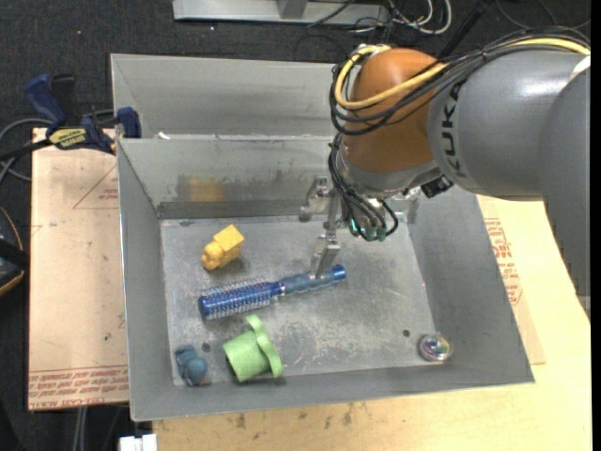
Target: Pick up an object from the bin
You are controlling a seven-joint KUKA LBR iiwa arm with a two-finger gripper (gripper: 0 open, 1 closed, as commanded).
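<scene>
Your pincer [324, 255] is down at the handle end of the blue brush [246, 298] lying across the middle of the bin [376, 313], apart or together you cannot tell, with a yellow block [223, 248] beyond the bristles and a green cup [252, 351] just in front.

The grey bin [225, 92] sits on light wooden boards on a dark, speckled floor [56, 26]. The floor shows behind the bin and to its left. Behind the bin, the flat grey metal foot [272, 6] of a stand lies on the floor. Also behind the bin, more to the right, black and white cables [418, 3] lie in a tangle. More black cables [19, 144] run left of the bin.
</scene>
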